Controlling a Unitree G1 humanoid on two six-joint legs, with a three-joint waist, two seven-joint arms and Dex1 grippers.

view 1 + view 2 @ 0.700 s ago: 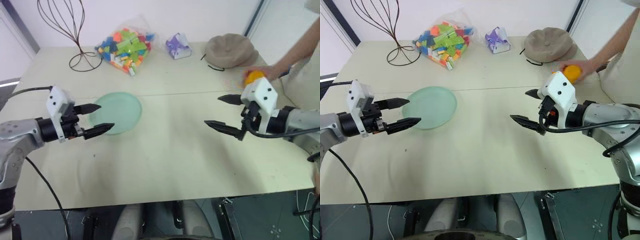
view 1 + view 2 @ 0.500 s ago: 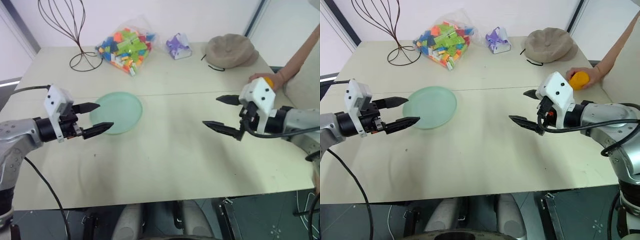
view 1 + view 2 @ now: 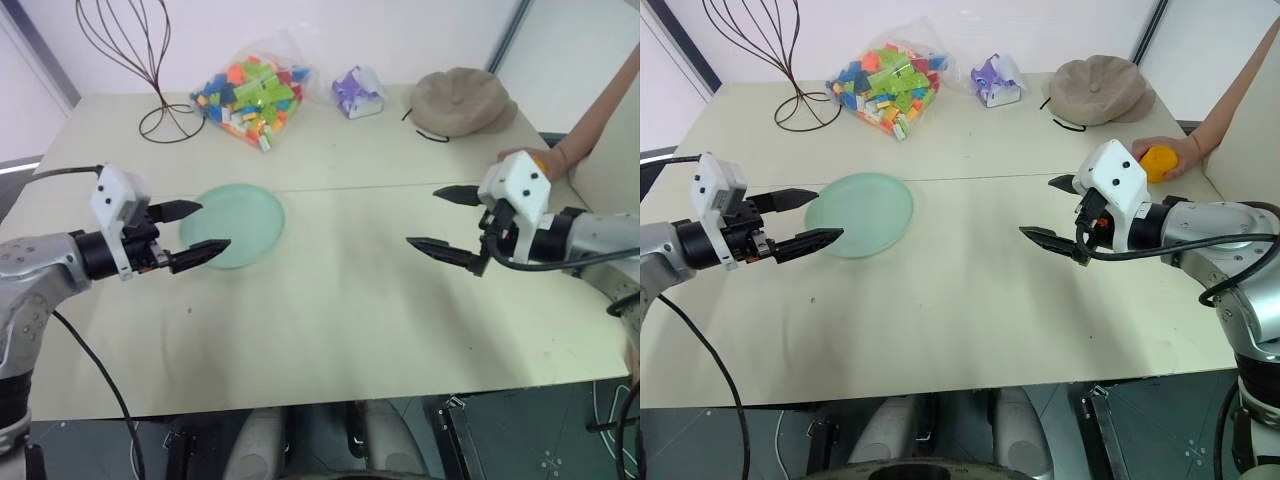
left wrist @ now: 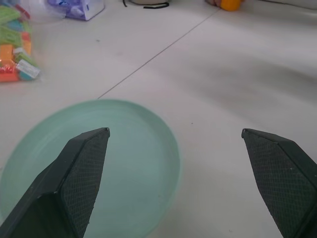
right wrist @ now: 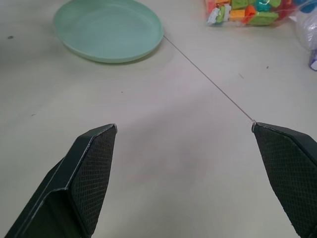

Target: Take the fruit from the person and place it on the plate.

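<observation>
fruit (image 3: 1157, 161) in person's hand (image 3: 1170, 152), right edge | plate (image 3: 859, 214) bare, centre-left | left hand (image 3: 805, 219) released | right hand (image 3: 1052, 212) released, empty

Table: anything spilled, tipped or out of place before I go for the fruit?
Nothing stands out. The plate lies flat and bare, the bricks are in their bag, and the fruit is in the person's hand.

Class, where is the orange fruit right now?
In the right eye view, the fruit sits at the table's far right edge under the person's hand, just behind the right gripper and near the tan hat.
</observation>
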